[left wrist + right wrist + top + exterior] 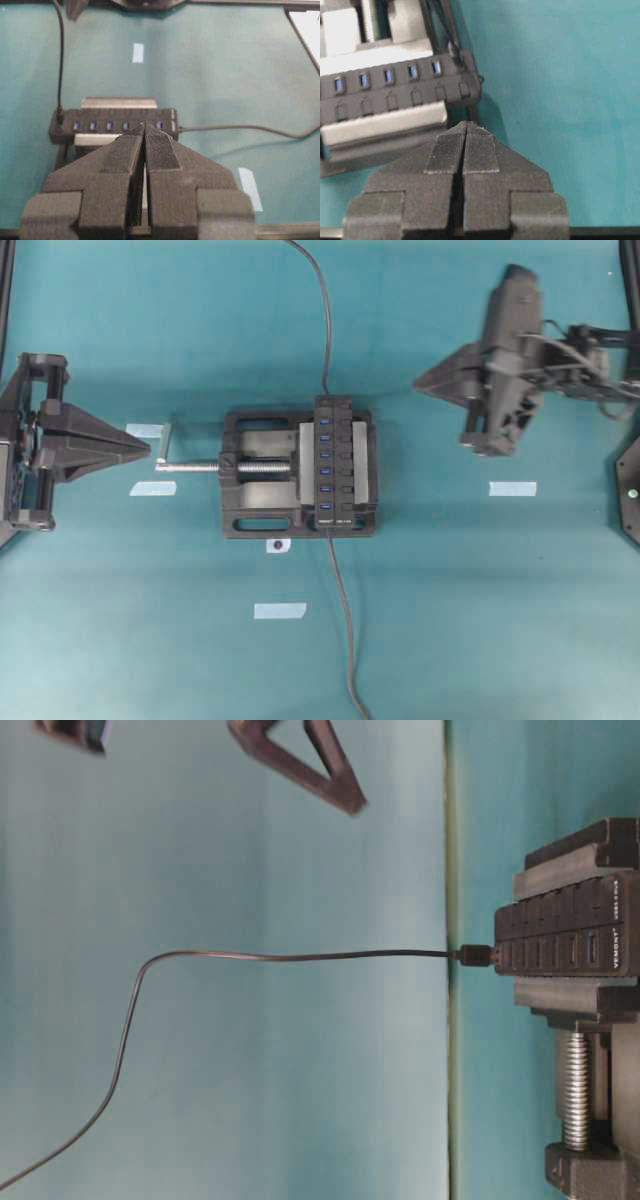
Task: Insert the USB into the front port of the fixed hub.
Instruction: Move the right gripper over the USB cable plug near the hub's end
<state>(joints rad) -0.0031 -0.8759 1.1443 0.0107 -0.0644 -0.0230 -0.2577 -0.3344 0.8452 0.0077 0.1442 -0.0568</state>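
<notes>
- Left gripper point(143, 448) sits near the left edge of the table point(450, 620), tips pressed together, nothing between them; its wrist view point(145, 131) shows the seam between the pads shut tight.
- Right gripper point(425, 385) hangs toward the table's far right corner, fingers together and empty; its own wrist view point(466, 125) confirms it.
- Hub point(338, 462) lies mid-table, clamped in a black vise point(255, 502) whose silver screw point(262, 468) and crank point(165, 445) point at the left gripper.
- Overhead: a row of blue ports, with a cable point(345, 630) running from the hub's near end off the near edge, and a second lead point(322, 310) from the far end off the far edge.
- Table-level view shows the USB plug point(473, 956) butted against one end of the hub point(570, 945), its cable point(250, 956) curving away; how deep it sits cannot be told.
- Left wrist view: a cable at each end of the hub point(115, 125).
- Right wrist view: hub point(395, 90) close-up, blue ports and buttons.
- Pale tape strips point(279, 611) dot the table.
</notes>
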